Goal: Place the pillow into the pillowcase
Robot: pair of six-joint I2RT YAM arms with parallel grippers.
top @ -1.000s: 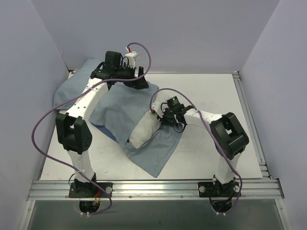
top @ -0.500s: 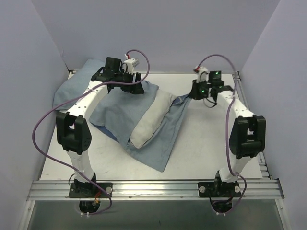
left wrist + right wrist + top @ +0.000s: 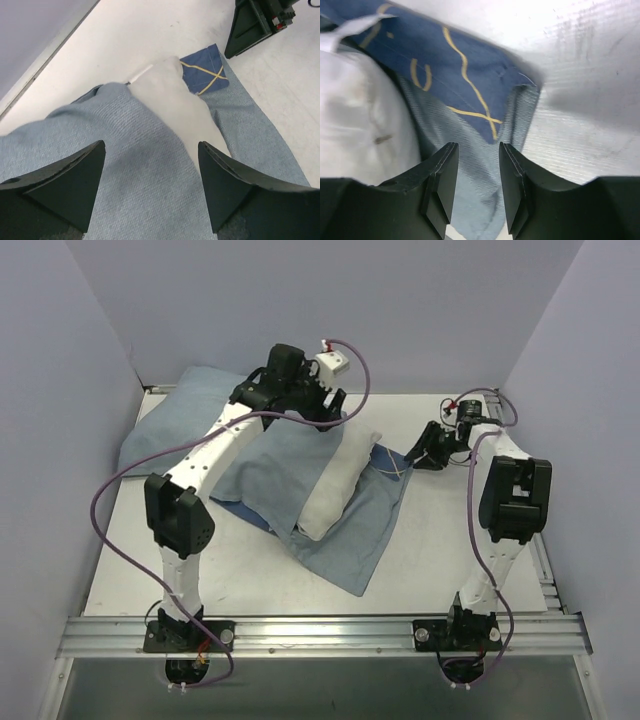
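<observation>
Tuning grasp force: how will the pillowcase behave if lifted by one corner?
Likely floppy: the pillowcase lies flat and wrinkled, its corner folded over, so it should drape. Probably light, since the cloth looks thin. The pillow lying on it may pin it, so both could drag.

Bright, even light from above.
Shadows fall soft; the right wrist view blurs close up, glare on the table (image 3: 585, 40).

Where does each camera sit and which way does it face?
Top external: high behind the robot, looking down on the table; both arms show.
Left wrist: on the left gripper, looking down at the pillow and pillowcase; own fingers show.
Right wrist: on the right gripper, facing the pillowcase's navy corner; own fingers show.
Shared: both wrist views catch that navy corner.
</observation>
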